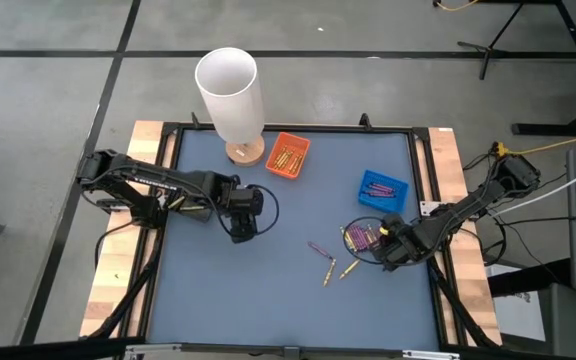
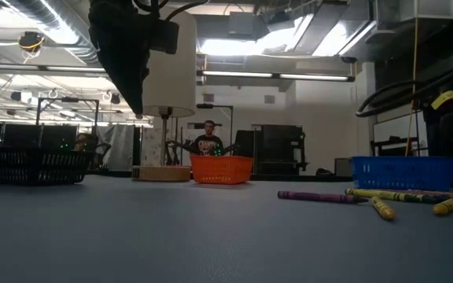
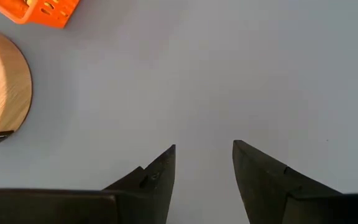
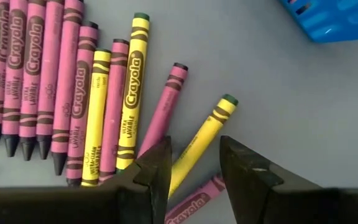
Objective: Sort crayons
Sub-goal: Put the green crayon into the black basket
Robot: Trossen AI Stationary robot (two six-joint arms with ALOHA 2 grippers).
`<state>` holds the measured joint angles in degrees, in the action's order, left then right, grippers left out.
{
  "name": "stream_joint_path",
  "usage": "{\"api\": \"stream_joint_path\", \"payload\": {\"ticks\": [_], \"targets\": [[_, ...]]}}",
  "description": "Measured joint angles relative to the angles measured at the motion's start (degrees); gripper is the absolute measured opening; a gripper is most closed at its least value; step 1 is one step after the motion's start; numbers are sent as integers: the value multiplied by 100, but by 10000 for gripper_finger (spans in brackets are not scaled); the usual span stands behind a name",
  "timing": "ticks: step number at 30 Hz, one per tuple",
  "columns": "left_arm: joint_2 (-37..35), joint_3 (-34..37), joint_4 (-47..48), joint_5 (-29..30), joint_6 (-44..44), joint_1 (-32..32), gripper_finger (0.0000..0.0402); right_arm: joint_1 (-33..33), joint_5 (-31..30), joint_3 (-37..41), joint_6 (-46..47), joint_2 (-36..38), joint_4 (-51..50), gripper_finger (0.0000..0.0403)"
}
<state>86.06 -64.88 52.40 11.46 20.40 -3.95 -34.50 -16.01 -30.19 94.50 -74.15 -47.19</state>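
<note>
The right pincer (image 1: 390, 246) hangs low over a pile of crayons (image 1: 360, 237) on the right side of the desk (image 1: 268, 290), its jaws narrowly parted and empty, with a yellow crayon (image 4: 199, 140) lying between the fingers. A few crayons lie apart nearer the middle. The left pincer (image 1: 242, 229) waits left of centre, jaws apart, holding nothing. An orange tray (image 1: 288, 155) and a blue tray (image 1: 382, 191) stand toward the back.

A lamp (image 1: 233, 100) stands at the desk's (image 1: 268, 290) far edge, a tray (image 1: 288, 155) just right of it; another tray (image 1: 382, 190) sits toward the right edge. Nearer the front — beside the right pincer (image 1: 386, 252) — lie the crayons (image 1: 360, 238), a few strays (image 1: 330, 265) left of them.
</note>
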Motion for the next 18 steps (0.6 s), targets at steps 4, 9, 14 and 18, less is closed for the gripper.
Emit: {"api": "stream_joint_path", "payload": {"ticks": [4, 9, 14, 18], "targets": [[0, 0, 0, 0, 0, 0, 144, 0, -35, 85, -1, 4, 214, 133], [0, 0, -1, 0, 0, 0, 144, 0, -37, 135, -2, 11, 301, 133], [0, 0, -2, 0, 0, 0, 144, 0, -28, 137, -2, 11, 316, 133], [0, 0, -1, -21, 0, 0, 144, 0, -15, 139, -2, 11, 323, 133]]}}
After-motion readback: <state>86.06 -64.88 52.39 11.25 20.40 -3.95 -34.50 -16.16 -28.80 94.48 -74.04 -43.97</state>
